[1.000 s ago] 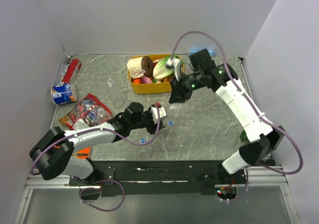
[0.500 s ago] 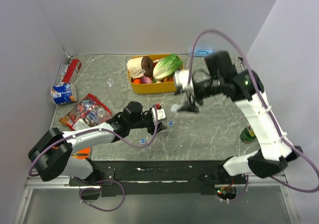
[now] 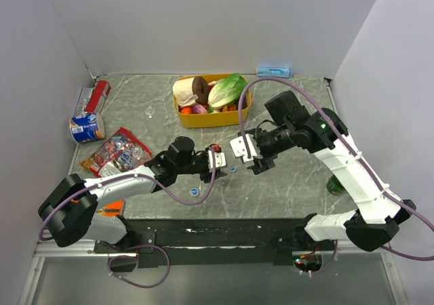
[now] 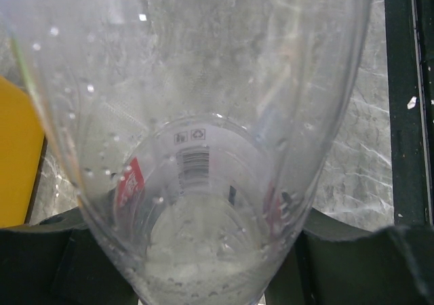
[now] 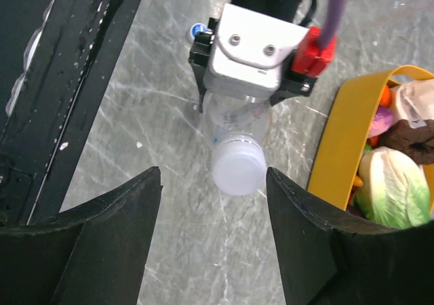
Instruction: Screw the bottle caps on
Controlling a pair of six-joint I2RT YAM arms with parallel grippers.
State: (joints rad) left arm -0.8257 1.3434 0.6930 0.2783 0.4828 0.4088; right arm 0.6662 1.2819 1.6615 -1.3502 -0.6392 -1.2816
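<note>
A clear bottle (image 5: 234, 118) is pinched in the left claw (image 3: 215, 160) near the middle of the grey marbled surface (image 3: 285, 190), its neck pointed right toward the other arm. A whitish cap (image 5: 237, 171) is seen seated on the neck; how tightly it is screwed cannot be told. In the left wrist view the bottle's clear wall fills almost the whole picture, with a printed label seen through it.

The right claw (image 5: 213, 176) is held spread at the capped end. In the right wrist view its two dark fingers (image 5: 112, 240) stand on either side of the cap, with bare surface showing between each finger and the cap.

A blue cap (image 3: 232, 169) is seen on the surface just beside the left claw, and a second blue cap (image 3: 194, 192) lies nearer, below the left arm.

A yellow tub (image 3: 203, 120) filled with toy food is set at the far side, just beyond the two claws. A dark green bottle (image 3: 332, 184) is partly hidden behind the right arm at the right edge. A crumpled snack packet (image 3: 115, 152) lies at the left.
</note>
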